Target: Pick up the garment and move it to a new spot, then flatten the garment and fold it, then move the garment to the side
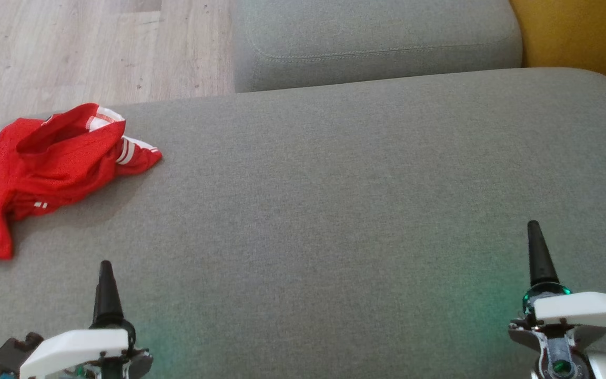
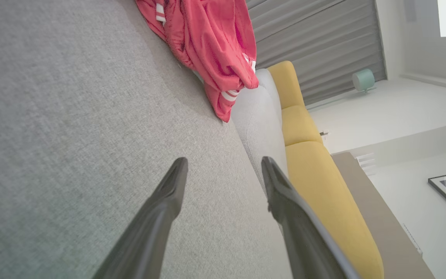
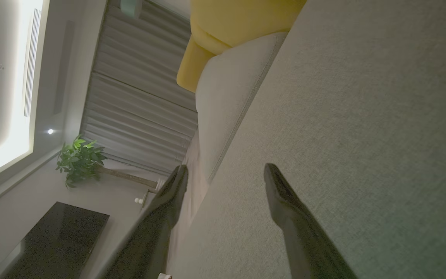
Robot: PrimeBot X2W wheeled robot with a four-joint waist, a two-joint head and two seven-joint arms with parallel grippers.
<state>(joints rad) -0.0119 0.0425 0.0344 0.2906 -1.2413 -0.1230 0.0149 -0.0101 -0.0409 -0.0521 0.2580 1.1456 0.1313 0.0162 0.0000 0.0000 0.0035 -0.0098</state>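
Note:
A crumpled red garment (image 1: 45,163) with white stripes lies at the far left of the grey cushion (image 1: 334,210), partly over its left edge. In the left wrist view the garment (image 2: 211,42) sits at the top, well beyond the fingertips. My left gripper (image 1: 105,268) hovers at the lower left, nearer than the garment and apart from it. Its fingers stand spread and empty (image 2: 225,164). Low on the right, my right gripper (image 1: 534,231) is far from the garment, its fingers also apart with nothing between them (image 3: 226,172).
A second grey cushion (image 1: 376,47) adjoins the far edge. Wooden floor (image 1: 71,52) lies beyond the far left; a yellow sofa (image 1: 587,37) stands at the far right. A plant (image 3: 78,159) and a dark TV screen are off in the room.

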